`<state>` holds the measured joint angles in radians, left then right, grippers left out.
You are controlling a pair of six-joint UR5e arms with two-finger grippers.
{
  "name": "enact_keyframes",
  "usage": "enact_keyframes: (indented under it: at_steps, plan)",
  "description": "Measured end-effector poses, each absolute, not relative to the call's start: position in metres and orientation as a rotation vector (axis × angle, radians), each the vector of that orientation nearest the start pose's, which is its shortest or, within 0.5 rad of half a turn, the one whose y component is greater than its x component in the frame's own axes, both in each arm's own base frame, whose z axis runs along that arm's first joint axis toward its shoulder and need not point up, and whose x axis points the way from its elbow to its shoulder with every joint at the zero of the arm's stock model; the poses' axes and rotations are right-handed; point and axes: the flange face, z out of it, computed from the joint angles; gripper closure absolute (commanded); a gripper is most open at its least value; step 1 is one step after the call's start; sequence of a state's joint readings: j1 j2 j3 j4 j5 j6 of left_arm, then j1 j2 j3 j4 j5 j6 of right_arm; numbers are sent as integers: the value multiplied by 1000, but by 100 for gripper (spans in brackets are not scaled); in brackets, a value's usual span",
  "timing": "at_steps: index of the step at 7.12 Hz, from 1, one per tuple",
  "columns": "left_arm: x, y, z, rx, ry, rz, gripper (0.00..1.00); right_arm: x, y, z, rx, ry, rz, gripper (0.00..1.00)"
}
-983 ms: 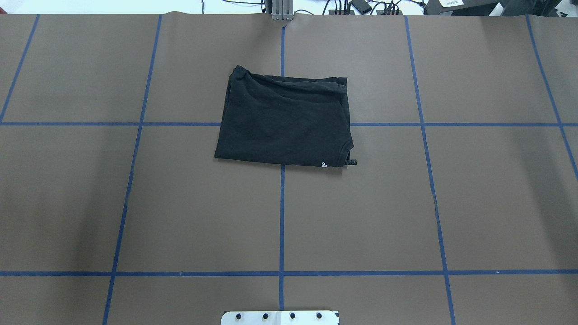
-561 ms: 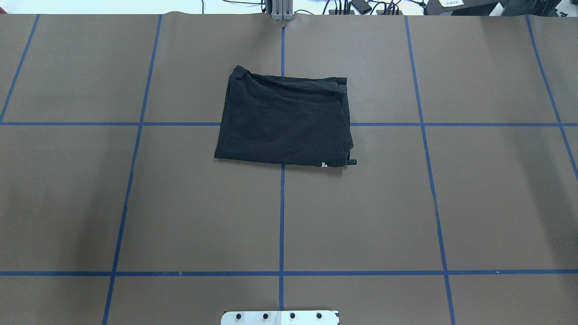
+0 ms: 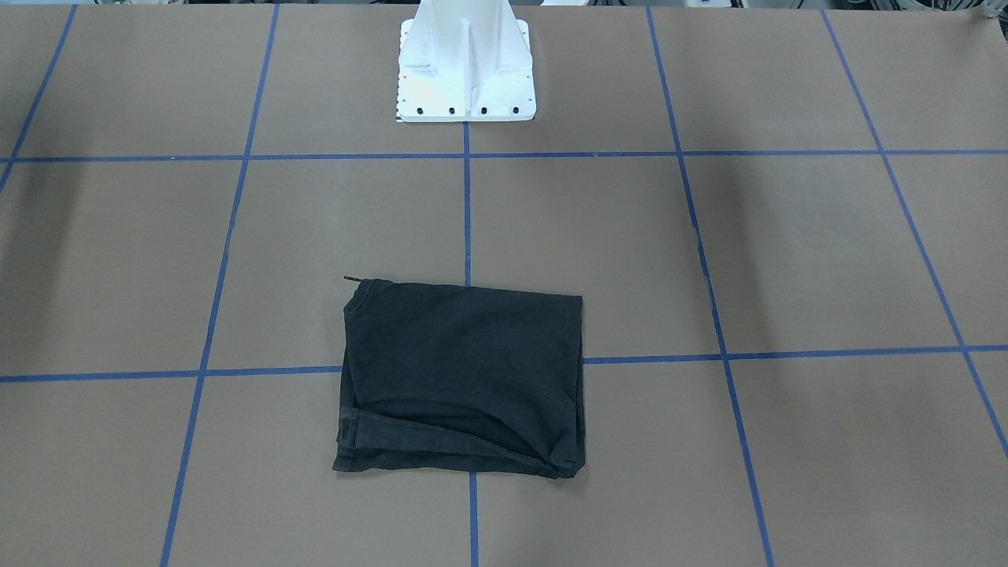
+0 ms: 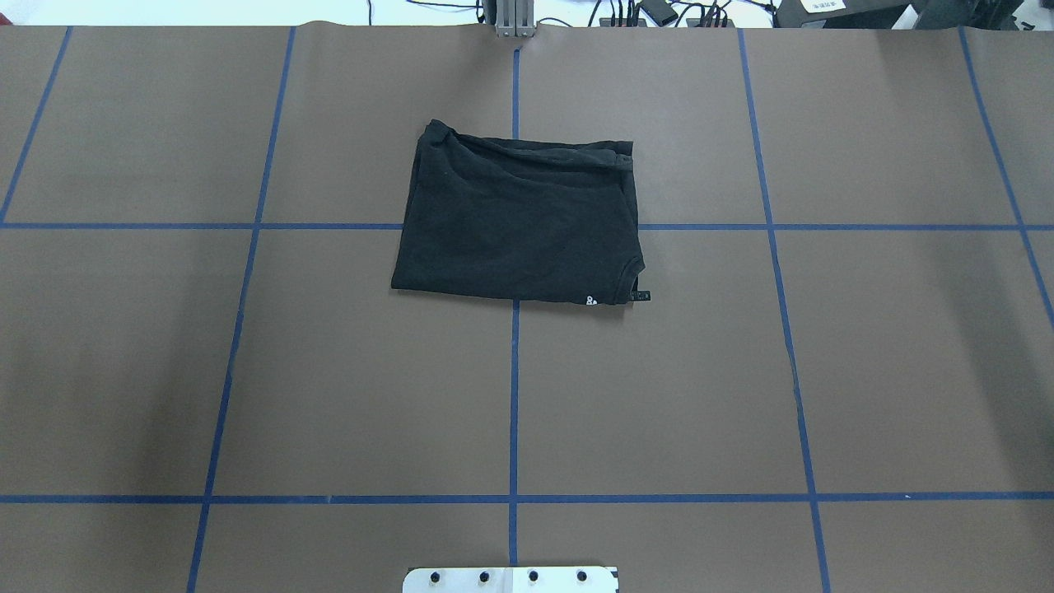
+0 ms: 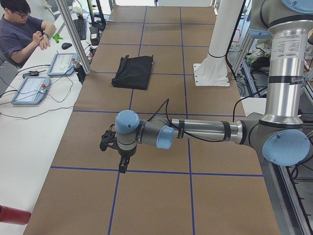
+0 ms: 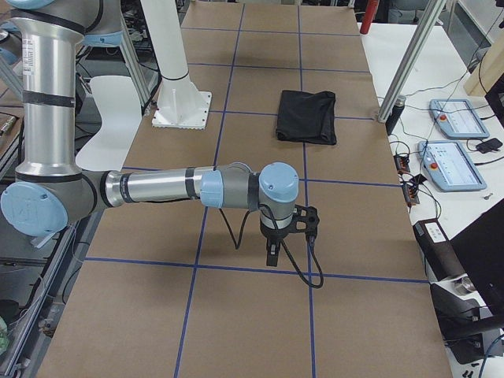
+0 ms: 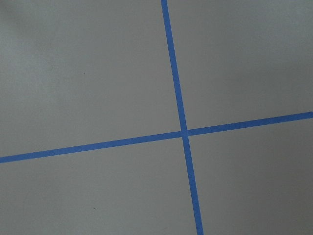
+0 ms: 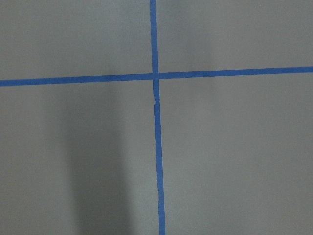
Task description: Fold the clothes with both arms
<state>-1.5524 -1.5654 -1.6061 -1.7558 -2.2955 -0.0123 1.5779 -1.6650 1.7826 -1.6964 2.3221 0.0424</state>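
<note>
The clothes are one black T-shirt (image 4: 517, 222), folded into a rough rectangle and lying flat on the brown table across the centre blue tape line. It also shows as the T-shirt (image 3: 465, 378), (image 5: 133, 72), (image 6: 307, 116). A small white mark sits at its near right corner in the overhead view. The left arm (image 5: 195, 129) stretches out low over the table, its gripper (image 5: 122, 164) pointing down, far from the shirt. The right arm (image 6: 157, 187) does the same at the other end, gripper (image 6: 272, 256) pointing down. I cannot tell whether either gripper is open or shut. Both wrist views show only table and tape.
The white base plate (image 3: 466, 59) stands at the robot's side of the table. A seated person (image 5: 19, 29) and control tablets (image 5: 32, 88), (image 6: 449, 161) are at a side bench beyond aluminium posts. A red object (image 5: 12, 215) lies at the bench's near end.
</note>
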Motion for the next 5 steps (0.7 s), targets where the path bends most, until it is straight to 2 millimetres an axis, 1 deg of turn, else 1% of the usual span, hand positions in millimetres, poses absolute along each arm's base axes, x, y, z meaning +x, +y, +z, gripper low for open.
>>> enact_keyframes:
  at_steps: [2,5]
  plan:
    - [-58,-504,628,194,725,84,0,61,-447,619,-38,-751,37,0]
    - [-57,-504,629,192,724,84,0,60,-446,622,-43,-752,32,0]
